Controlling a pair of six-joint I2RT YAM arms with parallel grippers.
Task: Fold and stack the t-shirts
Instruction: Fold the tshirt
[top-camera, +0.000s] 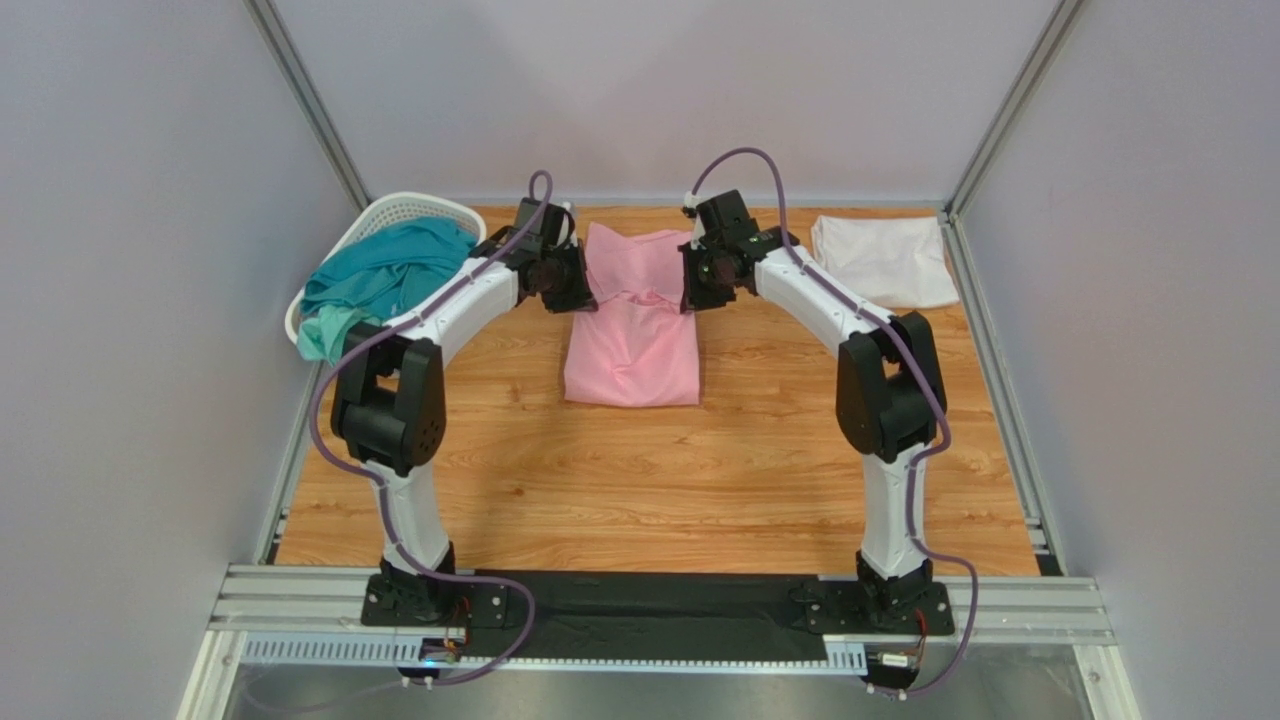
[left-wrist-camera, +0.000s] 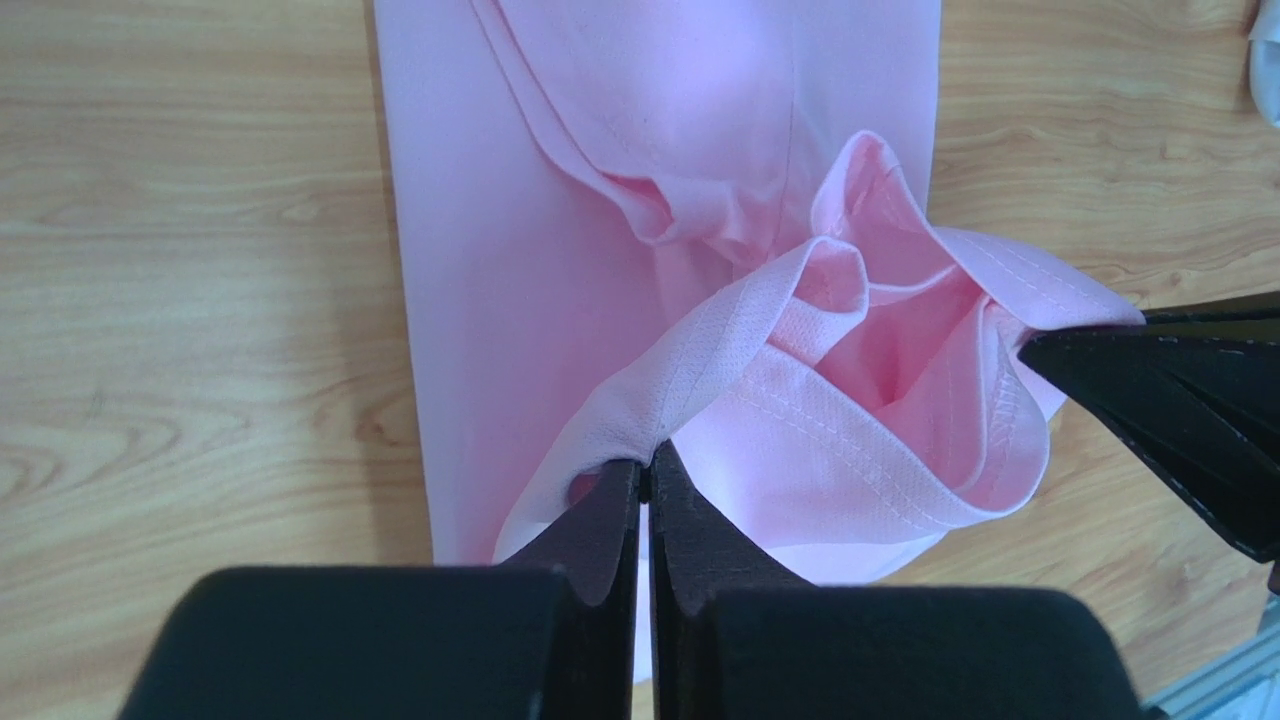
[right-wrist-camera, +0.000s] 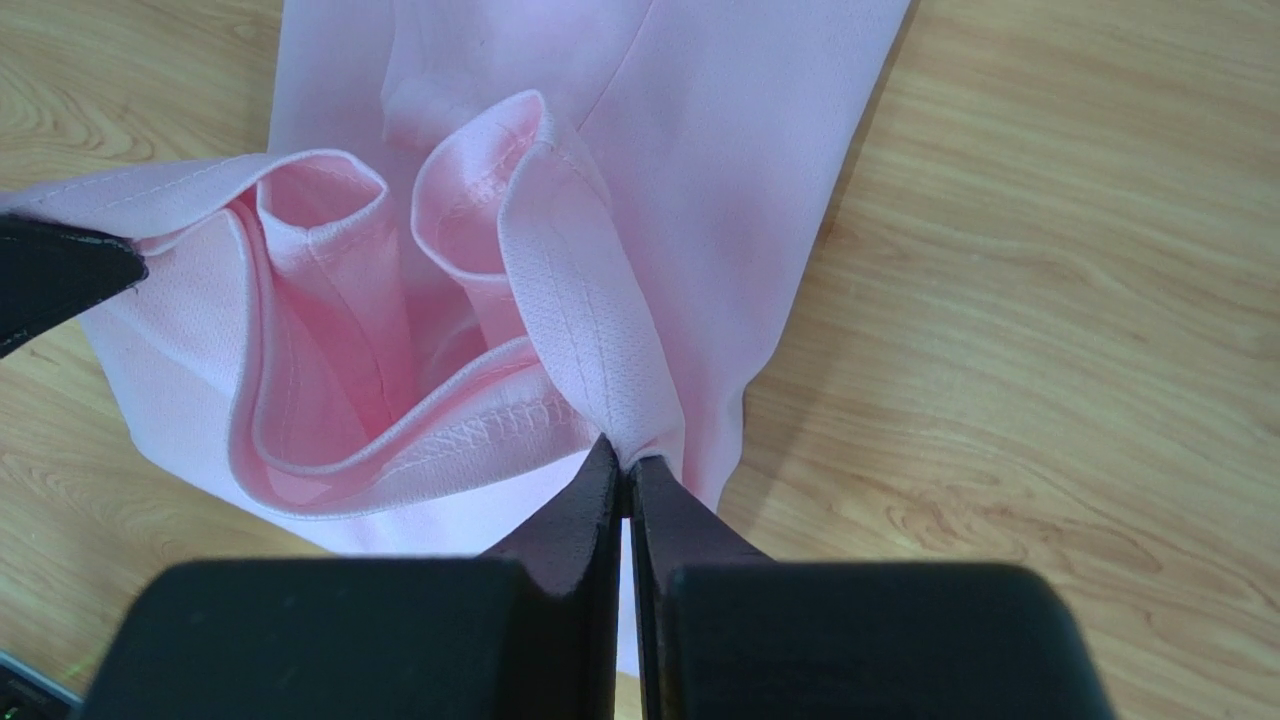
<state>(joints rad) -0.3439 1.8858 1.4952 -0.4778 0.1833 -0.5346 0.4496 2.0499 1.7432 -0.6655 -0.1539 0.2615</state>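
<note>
Cloth edge of the pink shirt (top-camera: 631, 353) sits clamped in left gripper (left-wrist-camera: 648, 477) and right gripper (right-wrist-camera: 625, 462); teal shirt (top-camera: 383, 270), ten o'clock, hides most of the basket (top-camera: 394, 207).

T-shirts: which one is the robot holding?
The pink t-shirt in the middle: left gripper and right gripper pinch it. White t-shirt lies apart; teal t-shirt is in the basket.

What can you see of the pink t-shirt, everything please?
The pink t-shirt is soft, plain, light pink knit cloth with stitched hems. Folded to a narrow strip, its far part lies flat on the wooden table; its near end is lifted, being folded over, pinched at both corners by the left gripper and right gripper, jaws shut.
</note>
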